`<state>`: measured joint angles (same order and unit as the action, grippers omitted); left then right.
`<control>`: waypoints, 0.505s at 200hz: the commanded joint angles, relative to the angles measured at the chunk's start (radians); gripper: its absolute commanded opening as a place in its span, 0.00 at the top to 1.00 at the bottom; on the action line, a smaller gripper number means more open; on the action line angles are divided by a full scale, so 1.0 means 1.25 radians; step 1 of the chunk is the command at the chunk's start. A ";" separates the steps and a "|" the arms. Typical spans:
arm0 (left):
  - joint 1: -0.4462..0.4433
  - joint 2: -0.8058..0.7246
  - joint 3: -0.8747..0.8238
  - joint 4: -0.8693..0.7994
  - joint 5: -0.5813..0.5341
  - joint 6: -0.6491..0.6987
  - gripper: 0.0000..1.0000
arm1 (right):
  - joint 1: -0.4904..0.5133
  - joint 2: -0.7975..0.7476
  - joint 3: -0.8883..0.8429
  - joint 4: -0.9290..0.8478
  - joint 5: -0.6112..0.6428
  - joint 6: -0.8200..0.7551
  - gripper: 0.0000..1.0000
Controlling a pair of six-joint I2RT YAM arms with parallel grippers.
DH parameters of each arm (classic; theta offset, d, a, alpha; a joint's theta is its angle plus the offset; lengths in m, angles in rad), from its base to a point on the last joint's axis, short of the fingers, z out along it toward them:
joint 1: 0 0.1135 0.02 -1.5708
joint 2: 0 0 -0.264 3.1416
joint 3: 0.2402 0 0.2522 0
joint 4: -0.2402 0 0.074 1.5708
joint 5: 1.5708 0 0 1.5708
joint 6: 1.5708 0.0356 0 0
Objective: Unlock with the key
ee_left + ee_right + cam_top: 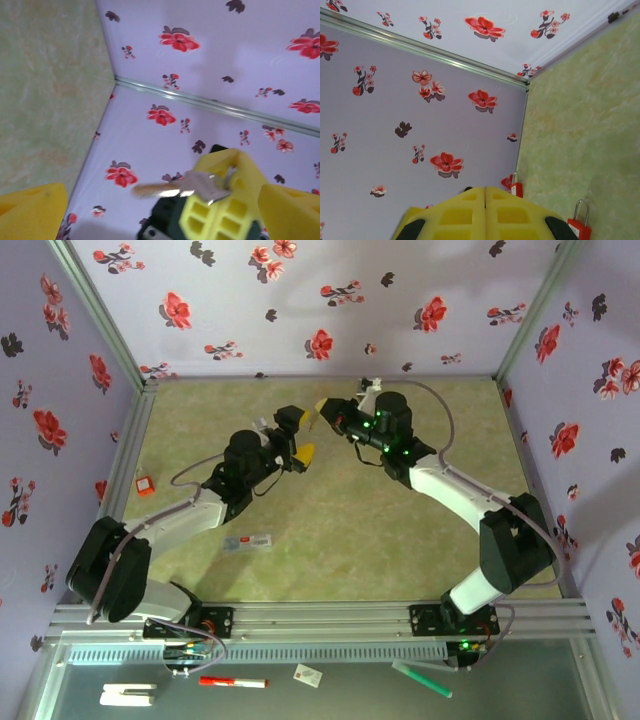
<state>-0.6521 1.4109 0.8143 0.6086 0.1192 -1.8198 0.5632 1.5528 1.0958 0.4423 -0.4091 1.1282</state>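
Top view: both arms reach in over the green table [400, 530] and meet near its far middle. The left gripper [297, 437] stands with its jaws wide apart, facing the right gripper [325, 410], which sits just beside it with its yellow tips pressed together. One red padlock [146, 485] lies near the table's left edge, well apart from both grippers. A small flat label [248, 540] lies on the table closer to the left arm's base. Below the table's near rail lie a red marker [232, 681] and a green pen [420, 678]. Left wrist view: the left gripper's [162, 202] two yellow fingers [30, 212] sit at the bottom corners, spread wide with nothing between them. Just ahead, the right gripper [222, 197] is clamped on the key [200, 185]. The grey metal head is pinched at its yellow tips, and a blurred tan end points left, in the air in front of the flowered wall [210, 115]. Right wrist view: the right gripper [485, 200] shows its two yellow fingers fully together along one seam. Beyond them a second padlock [516, 187] stands where the table meets the wall, and another [578, 222] stands on the table nearer the camera, shackle up.
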 commanded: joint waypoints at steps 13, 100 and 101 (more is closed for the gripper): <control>-0.004 0.025 -0.006 0.109 -0.048 -0.052 0.03 | 0.027 0.007 -0.038 0.080 0.020 0.044 1.00; 0.020 0.019 0.004 0.096 -0.050 -0.032 0.24 | 0.050 -0.026 -0.095 0.104 0.022 0.048 1.00; 0.020 0.018 0.004 0.096 -0.051 -0.032 0.24 | 0.050 -0.026 -0.095 0.104 0.022 0.048 1.00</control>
<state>-0.6426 1.4597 0.8143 0.6991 0.0780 -1.8774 0.6201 1.5524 1.0084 0.5468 -0.3954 1.1839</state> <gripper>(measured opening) 0.802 0.043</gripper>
